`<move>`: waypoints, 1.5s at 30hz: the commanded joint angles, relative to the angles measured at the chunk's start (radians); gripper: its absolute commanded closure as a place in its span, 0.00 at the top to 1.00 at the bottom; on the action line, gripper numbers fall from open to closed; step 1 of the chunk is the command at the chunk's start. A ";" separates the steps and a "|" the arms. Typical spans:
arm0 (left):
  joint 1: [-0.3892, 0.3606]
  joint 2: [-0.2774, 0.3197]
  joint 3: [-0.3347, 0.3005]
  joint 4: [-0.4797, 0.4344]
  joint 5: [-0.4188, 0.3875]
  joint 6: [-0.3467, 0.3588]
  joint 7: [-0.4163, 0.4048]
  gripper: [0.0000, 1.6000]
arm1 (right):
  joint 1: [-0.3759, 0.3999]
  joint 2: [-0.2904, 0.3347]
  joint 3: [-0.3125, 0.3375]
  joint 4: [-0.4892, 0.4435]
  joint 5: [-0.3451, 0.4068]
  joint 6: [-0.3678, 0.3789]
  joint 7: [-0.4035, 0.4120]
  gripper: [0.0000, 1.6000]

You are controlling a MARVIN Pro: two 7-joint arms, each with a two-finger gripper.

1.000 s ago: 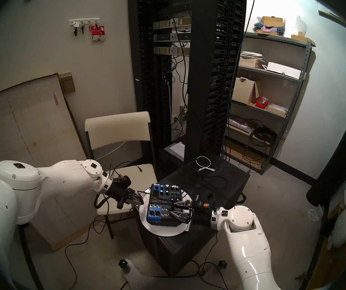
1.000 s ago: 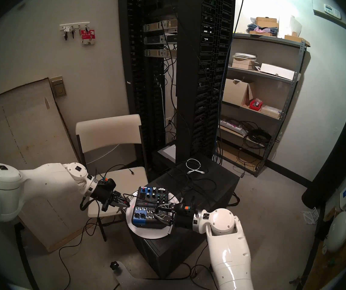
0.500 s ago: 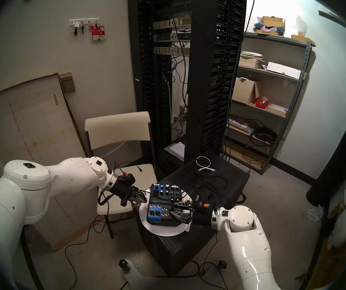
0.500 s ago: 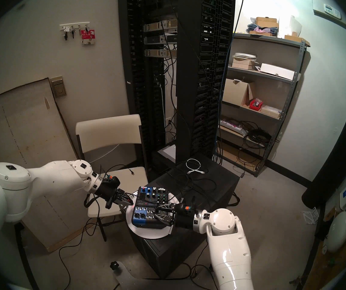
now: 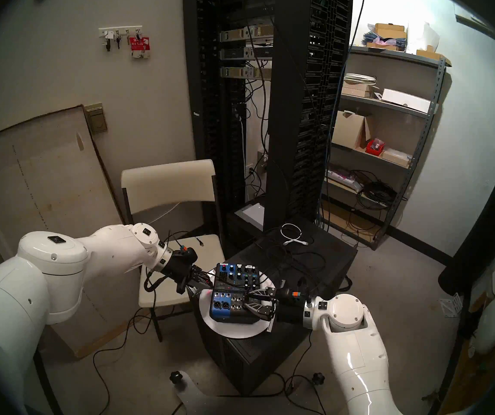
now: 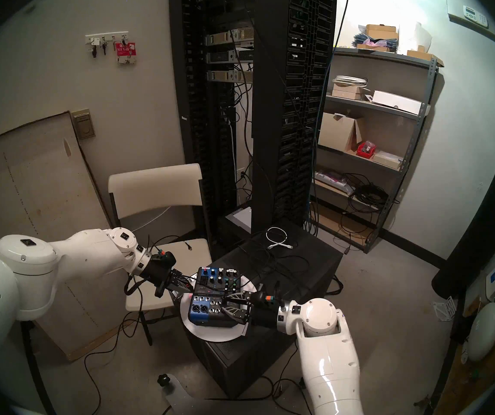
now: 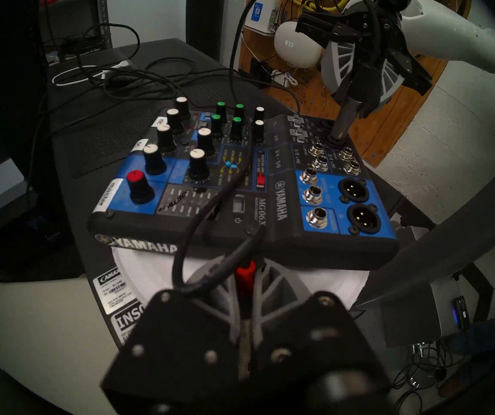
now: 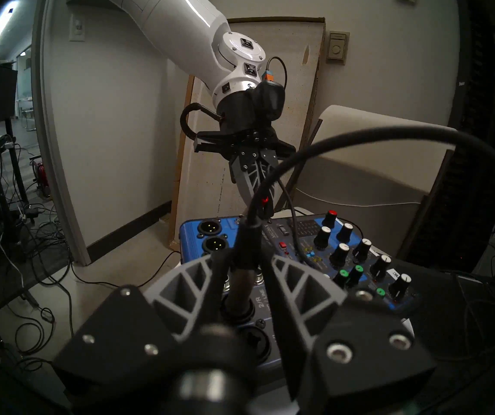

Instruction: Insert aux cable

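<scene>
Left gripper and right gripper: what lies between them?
The mixer: left gripper at one edge, right gripper over the opposite side, shown in both head views.

Small equipment room, dim, with brighter light falling on the right-hand wall. Walls (image 5: 156, 112) off-white; floor (image 5: 405, 285) grey, strewn with loose black cords. Tall black server rack (image 5: 270, 106) at centre back, hung with cables. Grey metal shelving unit (image 5: 390, 130) to its right, holding cardboard boxes, a red bin and coiled cables. Cream folding chair (image 5: 168, 183) left of centre. Large brown board (image 5: 36, 177) leaning against the left wall. Key rack (image 5: 120, 31) with a red tag mounted high on the wall. Low black cabinet (image 5: 324, 267) in the foreground.
</scene>
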 commanded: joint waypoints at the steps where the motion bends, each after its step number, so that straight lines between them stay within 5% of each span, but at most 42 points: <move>1: -0.012 -0.043 -0.014 0.028 -0.009 0.000 -0.012 0.00 | 0.007 -0.004 -0.010 -0.020 0.011 0.002 0.000 0.48; 45: 0.013 -0.172 -0.052 0.226 -0.015 -0.020 -0.090 0.00 | 0.014 0.002 -0.086 -0.016 0.021 0.012 -0.019 0.48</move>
